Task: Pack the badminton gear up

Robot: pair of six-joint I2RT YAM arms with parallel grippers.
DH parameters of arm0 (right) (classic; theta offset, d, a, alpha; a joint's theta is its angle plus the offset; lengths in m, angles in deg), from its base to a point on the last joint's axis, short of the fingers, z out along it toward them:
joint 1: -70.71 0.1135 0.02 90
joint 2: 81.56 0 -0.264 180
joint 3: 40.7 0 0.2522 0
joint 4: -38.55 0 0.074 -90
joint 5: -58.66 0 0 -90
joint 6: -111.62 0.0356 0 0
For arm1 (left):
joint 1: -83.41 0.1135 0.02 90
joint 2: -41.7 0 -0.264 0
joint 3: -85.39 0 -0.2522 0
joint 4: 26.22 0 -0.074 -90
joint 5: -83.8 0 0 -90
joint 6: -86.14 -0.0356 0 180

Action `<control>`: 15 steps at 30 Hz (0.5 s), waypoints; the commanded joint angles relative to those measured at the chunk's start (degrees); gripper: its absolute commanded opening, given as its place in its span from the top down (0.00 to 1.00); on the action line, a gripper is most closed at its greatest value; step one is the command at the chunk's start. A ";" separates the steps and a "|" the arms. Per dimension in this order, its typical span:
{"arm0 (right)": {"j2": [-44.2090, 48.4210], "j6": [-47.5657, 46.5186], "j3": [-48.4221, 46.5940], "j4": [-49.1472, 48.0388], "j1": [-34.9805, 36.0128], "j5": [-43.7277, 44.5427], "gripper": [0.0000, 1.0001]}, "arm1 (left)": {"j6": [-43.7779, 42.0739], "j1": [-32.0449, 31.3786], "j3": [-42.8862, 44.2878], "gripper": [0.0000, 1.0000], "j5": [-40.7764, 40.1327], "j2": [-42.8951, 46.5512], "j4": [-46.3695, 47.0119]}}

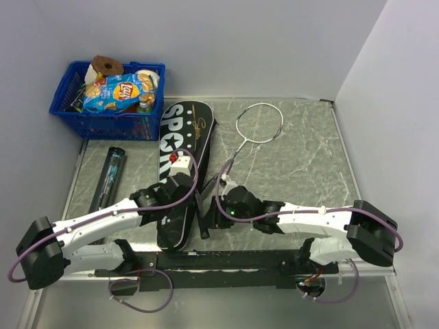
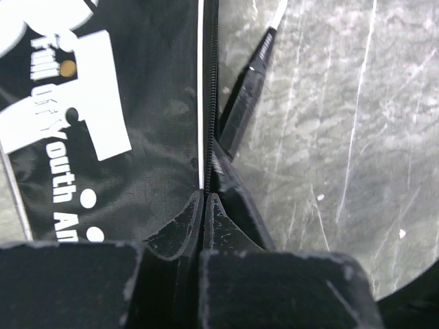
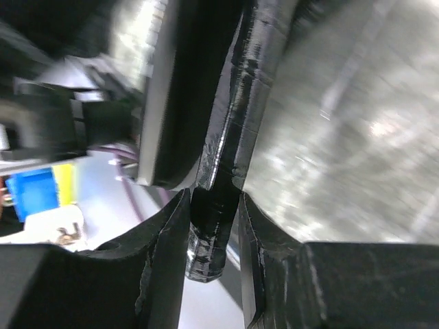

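Note:
The black bag lettered SPORT (image 1: 180,147) lies lengthwise at the table's centre. One white-framed racket (image 1: 259,123) lies to its right, its shaft running down-left to a black handle (image 1: 205,229) beside the bag. My left gripper (image 1: 186,188) rests on the bag's right edge; in the left wrist view it (image 2: 204,197) is shut on the bag's zipper seam (image 2: 209,103), with the racket handle (image 2: 243,103) just to the right. My right gripper (image 3: 214,205) is shut on a second racket's black handle (image 3: 223,151) near its butt. The long dark tube (image 1: 108,177) lies at the left. The second racket's handle sticks out from the bag's right edge.
A blue plastic basket (image 1: 72,113) with a crisp packet (image 1: 116,92) stands at the back left corner. Grey walls close in at the back and right. The marble table (image 1: 302,171) stretches out right of the racket.

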 commanded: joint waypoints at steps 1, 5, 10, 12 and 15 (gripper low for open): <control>0.26 -3.28 -5.20 -7.14 0.55 -0.74 0.97 | 2.04 -0.25 -0.44 0.99 4.86 2.29 4.24; -2.64 -3.45 -5.64 -11.44 0.37 0.32 1.00 | 2.39 -0.25 0.18 0.99 7.14 3.17 4.15; -7.21 -2.49 -4.67 -21.02 0.55 0.76 1.00 | 3.27 -0.25 -0.08 0.99 9.78 5.80 4.59; -8.96 -1.87 -4.41 -23.66 0.46 0.76 1.00 | 3.18 -0.25 0.35 0.99 10.49 6.33 4.42; -10.89 -1.78 -4.93 -27.44 0.46 1.02 1.00 | 3.09 -0.25 0.71 0.99 11.45 6.77 4.15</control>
